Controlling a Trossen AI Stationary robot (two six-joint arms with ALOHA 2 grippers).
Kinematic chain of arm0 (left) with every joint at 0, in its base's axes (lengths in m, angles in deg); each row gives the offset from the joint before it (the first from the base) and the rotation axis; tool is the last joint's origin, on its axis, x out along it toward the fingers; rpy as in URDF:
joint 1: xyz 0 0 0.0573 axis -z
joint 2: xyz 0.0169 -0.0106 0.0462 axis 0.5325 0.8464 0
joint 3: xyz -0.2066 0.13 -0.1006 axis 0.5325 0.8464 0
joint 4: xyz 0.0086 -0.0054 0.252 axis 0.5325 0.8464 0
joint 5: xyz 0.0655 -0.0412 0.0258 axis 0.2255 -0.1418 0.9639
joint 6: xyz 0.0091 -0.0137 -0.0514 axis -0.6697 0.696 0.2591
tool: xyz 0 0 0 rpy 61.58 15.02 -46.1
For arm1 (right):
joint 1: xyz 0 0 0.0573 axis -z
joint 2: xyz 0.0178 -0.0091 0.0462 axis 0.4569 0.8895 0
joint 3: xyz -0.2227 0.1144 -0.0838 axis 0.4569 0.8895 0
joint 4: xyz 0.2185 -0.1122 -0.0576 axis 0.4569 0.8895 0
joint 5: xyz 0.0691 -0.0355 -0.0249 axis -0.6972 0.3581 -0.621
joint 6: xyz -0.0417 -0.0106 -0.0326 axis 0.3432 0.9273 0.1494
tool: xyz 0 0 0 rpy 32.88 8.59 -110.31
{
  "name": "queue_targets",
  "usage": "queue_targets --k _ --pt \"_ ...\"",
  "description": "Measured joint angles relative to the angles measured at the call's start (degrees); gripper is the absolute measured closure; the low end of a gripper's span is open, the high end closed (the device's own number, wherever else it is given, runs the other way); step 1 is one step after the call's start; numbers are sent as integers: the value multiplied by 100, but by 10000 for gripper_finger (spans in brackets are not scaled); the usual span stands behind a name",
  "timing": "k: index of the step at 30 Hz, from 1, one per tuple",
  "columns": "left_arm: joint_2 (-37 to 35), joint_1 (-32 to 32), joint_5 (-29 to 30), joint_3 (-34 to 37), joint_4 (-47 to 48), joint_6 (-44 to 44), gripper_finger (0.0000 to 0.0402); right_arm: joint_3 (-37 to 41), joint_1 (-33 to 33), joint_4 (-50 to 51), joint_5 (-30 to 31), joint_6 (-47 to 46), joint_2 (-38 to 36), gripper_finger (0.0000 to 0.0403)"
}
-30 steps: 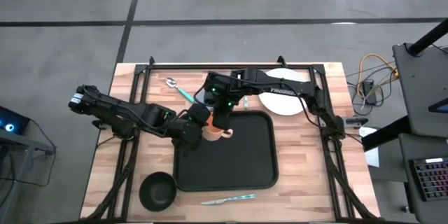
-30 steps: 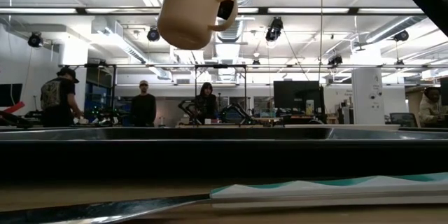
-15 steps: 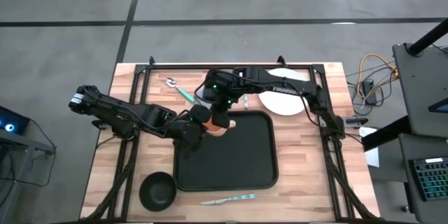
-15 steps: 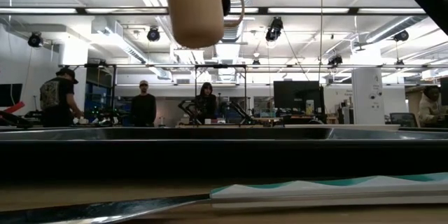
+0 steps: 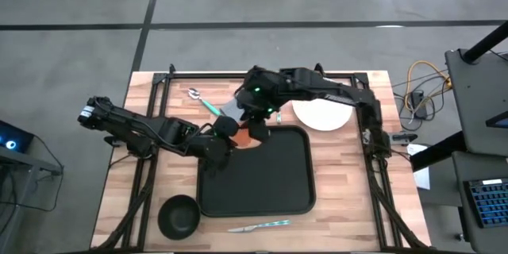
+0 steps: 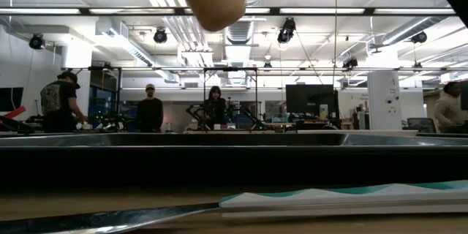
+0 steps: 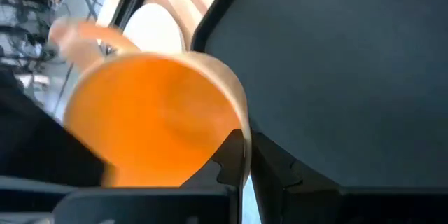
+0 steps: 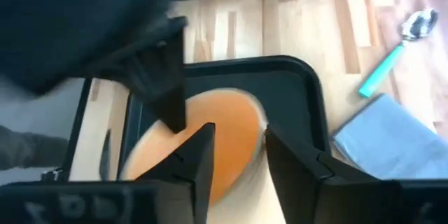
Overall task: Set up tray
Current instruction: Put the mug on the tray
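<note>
Orange-lined mug [image 7: 157,115] (nothing in it) pinched at the rim by left gripper [image 7: 245,157], held above tray [image 5: 270,178] far-left corner. Right gripper [image 8: 238,147] parted, astride mug. Tray sits mid-table, bare.

White plate [image 5: 322,114], black bowl [image 5: 178,215], spoon [image 5: 203,101], knife [image 5: 259,225]

The tabletop [image 5: 349,198] is pale wood with visible plank grain, and on it lies the tray [image 5: 270,182], smooth matt black plastic with a slight sheen at its rim. The mug [image 7: 157,115] looks like smooth plastic, cream outside and orange inside, beside a glossy white plate [image 5: 324,114]. A spoon [image 8: 400,42] has a shiny metal bowl and teal plastic handle, near a soft grey cloth napkin [image 8: 392,147].
</note>
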Motion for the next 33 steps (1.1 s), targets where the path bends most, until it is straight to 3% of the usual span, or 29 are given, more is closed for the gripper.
queue_targets --k 4,10,13,16,19,22,28,33 --pt "12 -21 -4 13 563 688 401 1 23 2 515 -141 -550 245" --pt "22 -93 -21 22 1129 1922 401 32 -222 1201 2654 -891 -1375 223" --pt "22 -265 -196 24 1283 2633 401 154 -474 1797 3194 -1290 -1573 223" --pt "15 -599 -612 117 1287 3149 401 547 -899 1824 3659 -1381 -1801 223" --pt "15 -880 -870 277 1290 3567 401 1187 -1389 1823 4493 -1655 -2029 223" --pt "13 -960 -1085 457 1267 3334 401 2052 -1771 1768 5334 -2123 -2336 223" --pt "-59 -950 -1732 910 1331 2966 401 3864 -2296 1641 5410 -3322 -3304 223" --pt "-159 -1015 -1747 1202 1211 3903 401 5312 -2771 726 5345 -4076 -4138 226"
